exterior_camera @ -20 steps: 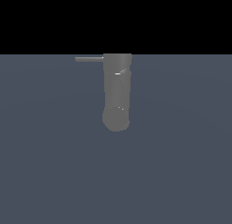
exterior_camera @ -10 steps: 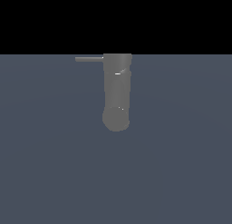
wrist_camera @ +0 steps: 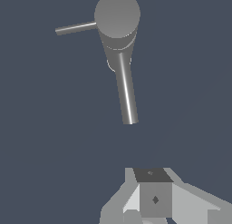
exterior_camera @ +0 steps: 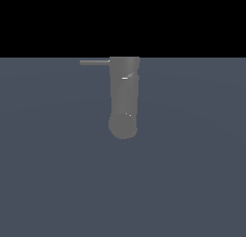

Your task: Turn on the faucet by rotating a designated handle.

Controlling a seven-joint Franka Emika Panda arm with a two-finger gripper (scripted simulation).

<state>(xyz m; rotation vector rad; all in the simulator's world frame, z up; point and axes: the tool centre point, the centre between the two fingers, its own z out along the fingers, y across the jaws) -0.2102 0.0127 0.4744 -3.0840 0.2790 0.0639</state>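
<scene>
nothing has moved since the earlier frames: the faucet [exterior_camera: 124, 97] and its handle [exterior_camera: 94, 62] sit exactly as they did. the faucet stands on the grey floor [exterior_camera: 57, 173], mid-scene in the exterior view, with the handle sticking out from its top toward that view's left. my claw [wrist_camera: 154, 198] shows only in the wrist view, well apart from the faucet and holding nothing; whether its jaws are spread or closed i cannot tell, since the claw is partly out of frame.

risks, as i judge them: that view also shows a longer spout [wrist_camera: 126, 89], so i could push that rod instead of the handle. the handle is thin, so a slightly off approach could slip past it or jam against the body.

count: one faucet, one handle, one spout, one claw.
</scene>
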